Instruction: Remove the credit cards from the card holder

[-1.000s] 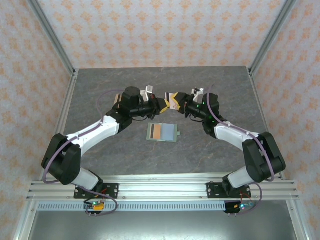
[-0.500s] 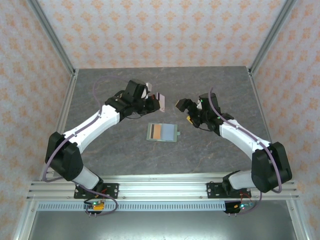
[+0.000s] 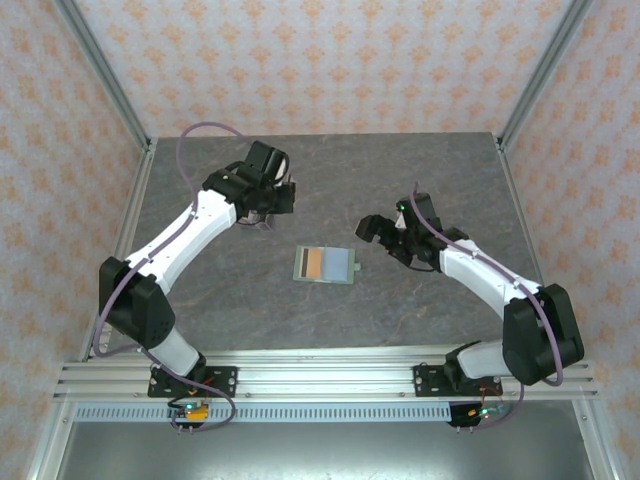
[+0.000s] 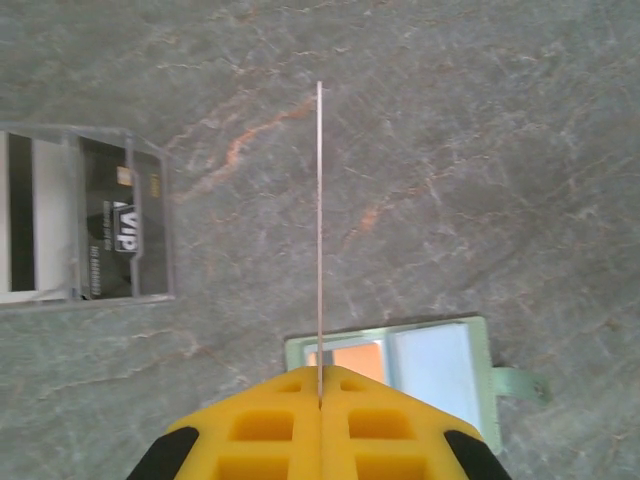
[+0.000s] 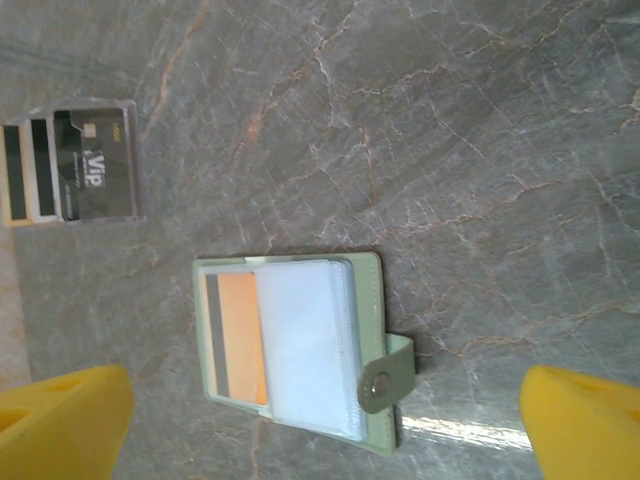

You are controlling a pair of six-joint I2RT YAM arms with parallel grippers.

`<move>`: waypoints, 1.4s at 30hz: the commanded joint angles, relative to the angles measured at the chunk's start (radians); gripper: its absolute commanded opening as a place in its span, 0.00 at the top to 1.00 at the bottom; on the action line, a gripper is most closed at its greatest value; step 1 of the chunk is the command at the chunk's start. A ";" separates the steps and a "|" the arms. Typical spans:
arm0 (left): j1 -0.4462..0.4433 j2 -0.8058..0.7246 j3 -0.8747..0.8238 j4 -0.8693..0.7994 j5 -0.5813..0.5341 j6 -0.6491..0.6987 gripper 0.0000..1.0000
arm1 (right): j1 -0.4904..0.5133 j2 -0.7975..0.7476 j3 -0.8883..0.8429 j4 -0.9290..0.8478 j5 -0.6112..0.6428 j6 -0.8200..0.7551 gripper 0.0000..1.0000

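Observation:
The sage-green card holder [image 3: 325,265] lies open on the table, with an orange credit card [image 5: 238,335] in its left pocket and a stack of clear sleeves [image 5: 308,345] on the right. My left gripper [image 3: 272,207] [image 4: 320,385] is shut on a thin card [image 4: 320,220] seen edge-on, held above the table behind and left of the holder [image 4: 430,365]. Below it, a dark card marked VIP [image 4: 120,230] [image 5: 95,165] lies fanned with other striped cards. My right gripper [image 3: 368,228] [image 5: 322,392] hangs open behind and right of the holder [image 5: 360,290], holding nothing.
The holder's snap tab [image 5: 385,375] points toward the right arm. Metal frame posts [image 3: 120,120] and patterned walls close in the grey stone-look table [image 3: 430,170] on three sides.
The grippers met above the holder a second ago. The right one has opened and drawn back. The left arm has swung to the back left, carrying the card.

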State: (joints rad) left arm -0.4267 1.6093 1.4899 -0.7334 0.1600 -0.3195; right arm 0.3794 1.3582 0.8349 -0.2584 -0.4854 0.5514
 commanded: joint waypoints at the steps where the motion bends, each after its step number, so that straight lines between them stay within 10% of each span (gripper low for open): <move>1: 0.045 -0.019 0.010 -0.034 -0.056 0.091 1.00 | -0.003 0.024 0.043 -0.063 0.024 -0.072 0.01; 16: 0.165 -0.040 -0.093 0.043 -0.024 0.312 1.00 | -0.005 0.073 0.030 0.005 -0.044 -0.100 0.01; 42: 0.281 0.212 0.032 0.026 -0.029 0.262 1.00 | -0.004 -0.001 -0.041 0.076 -0.104 -0.097 0.01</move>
State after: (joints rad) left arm -0.1543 1.7912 1.4803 -0.6994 0.1490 -0.0330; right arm 0.3786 1.3872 0.8047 -0.2008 -0.5842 0.4591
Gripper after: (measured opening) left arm 0.049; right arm 0.993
